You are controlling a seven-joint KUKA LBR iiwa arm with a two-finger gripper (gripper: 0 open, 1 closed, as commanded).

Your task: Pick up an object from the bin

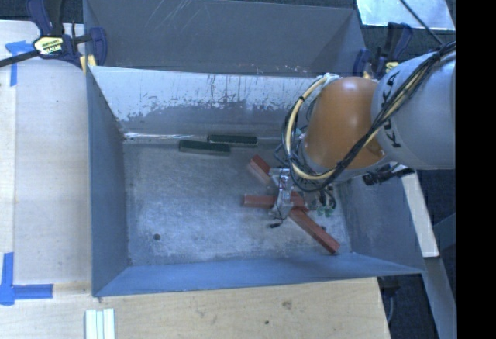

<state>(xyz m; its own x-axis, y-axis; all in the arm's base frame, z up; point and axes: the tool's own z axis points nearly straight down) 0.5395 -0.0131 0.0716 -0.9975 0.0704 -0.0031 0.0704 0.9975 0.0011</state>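
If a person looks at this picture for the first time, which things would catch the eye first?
First, the arm's big orange cover at the right of the bin, with the gripper below it, low among a few reddish-brown sticks that lie crossed at the floor's right side. Next, two dark green bars lying staggered side by side along the back wall.

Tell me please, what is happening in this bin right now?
The robot arm's gripper is low in the right part of the grey metal bin, right over a small cluster of long reddish-brown flat sticks. I cannot tell whether it grips one yet. Two dark green bars lie apart from it, by the back wall.
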